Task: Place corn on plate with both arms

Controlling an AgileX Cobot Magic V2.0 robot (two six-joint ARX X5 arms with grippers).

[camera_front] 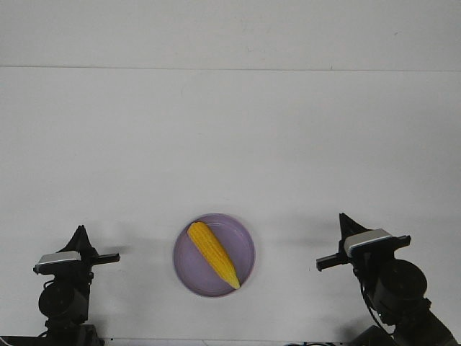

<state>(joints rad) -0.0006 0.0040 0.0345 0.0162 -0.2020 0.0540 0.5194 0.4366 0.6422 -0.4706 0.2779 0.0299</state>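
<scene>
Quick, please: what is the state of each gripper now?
Left gripper: holds nothing; closed.
Right gripper: holds nothing; closed.

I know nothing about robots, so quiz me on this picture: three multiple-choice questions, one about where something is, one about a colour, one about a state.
1. Where is the corn?
A. on the plate
B. on the bare table
C. in a claw

2. What colour is the plate?
A. green
B. lavender
C. red

3. What do the claws hold?
A. the corn
B. the plate
C. nothing

Answers:
1 A, the cob lies slantwise inside the rim.
2 B, pale purple shows around the cob.
3 C, the left claw and right claw stand apart from the plate on either side.
</scene>
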